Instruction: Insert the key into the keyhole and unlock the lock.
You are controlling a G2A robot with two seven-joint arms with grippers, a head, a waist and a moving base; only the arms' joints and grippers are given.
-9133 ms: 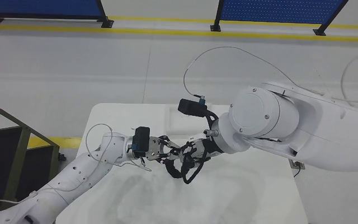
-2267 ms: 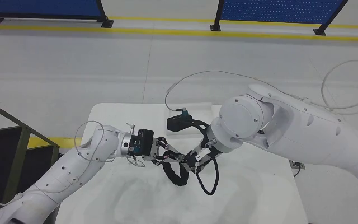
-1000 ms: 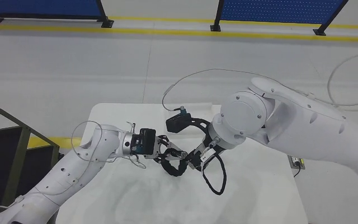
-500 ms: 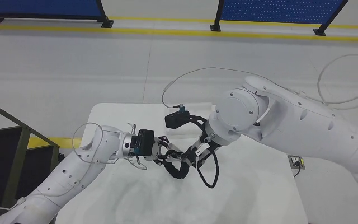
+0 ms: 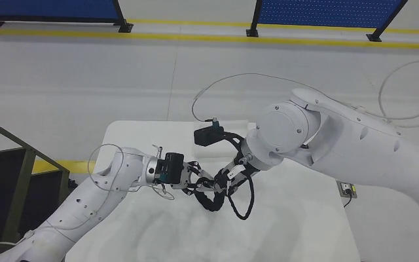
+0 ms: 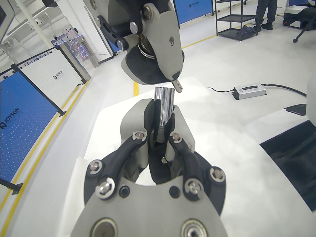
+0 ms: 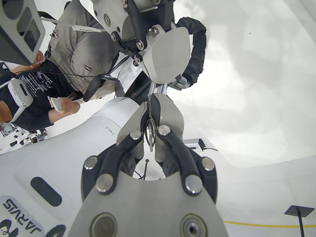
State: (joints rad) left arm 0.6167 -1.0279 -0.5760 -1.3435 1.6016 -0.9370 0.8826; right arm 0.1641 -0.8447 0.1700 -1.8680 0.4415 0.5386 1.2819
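My left gripper (image 6: 159,114) is shut on the chrome barrel of the lock (image 6: 164,107), whose end points at the other gripper. The lock's thick black cable (image 5: 211,200) hangs in a loop below it, above the white table (image 5: 301,229). My right gripper (image 7: 150,99) is shut on the key (image 7: 149,107), with the key ring (image 7: 150,131) dangling between its fingers. The key's tip (image 6: 178,86) sits just off the barrel's end, at its rim. In the top view the left gripper (image 5: 194,181) and right gripper (image 5: 220,183) meet tip to tip over the table's middle.
A thin black robot cable (image 5: 243,204) loops under the right wrist. A low white pad (image 5: 200,139) lies at the table's back edge. A dark metal frame (image 5: 19,177) stands off the table's left side. A grey power brick (image 6: 250,91) lies on the floor.
Both grippers have drifted slightly toward the table's near side and stayed tip to tip. The right arm's cable loop has swung. Both holds are unchanged.
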